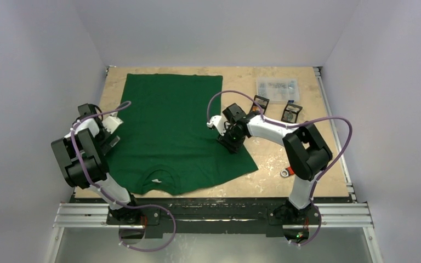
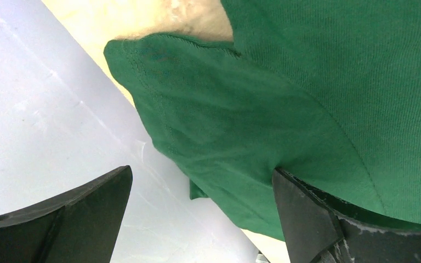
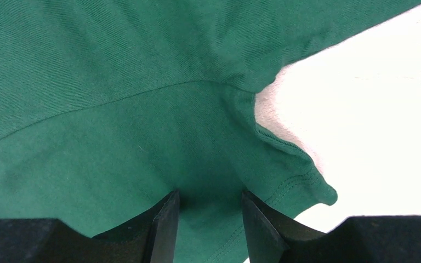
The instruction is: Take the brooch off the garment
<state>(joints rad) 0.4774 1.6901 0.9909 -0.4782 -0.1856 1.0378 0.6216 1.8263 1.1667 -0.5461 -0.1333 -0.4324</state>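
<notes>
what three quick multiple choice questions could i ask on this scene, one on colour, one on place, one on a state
1. What colour is the T-shirt? A red; B dark green; C white.
2. Where on the table is the clear plastic box? A at the far right; B on the T-shirt; C at the near left edge.
3. How do the jaws of the left gripper stand? A shut on a sleeve; B shut on nothing; C wide open.

Key: 1 B, the T-shirt is dark green in every view. 2 A, the clear plastic box lies on bare board, far right of the T-shirt. 3 C, the left wrist view shows a wide gap between the jaws.
</notes>
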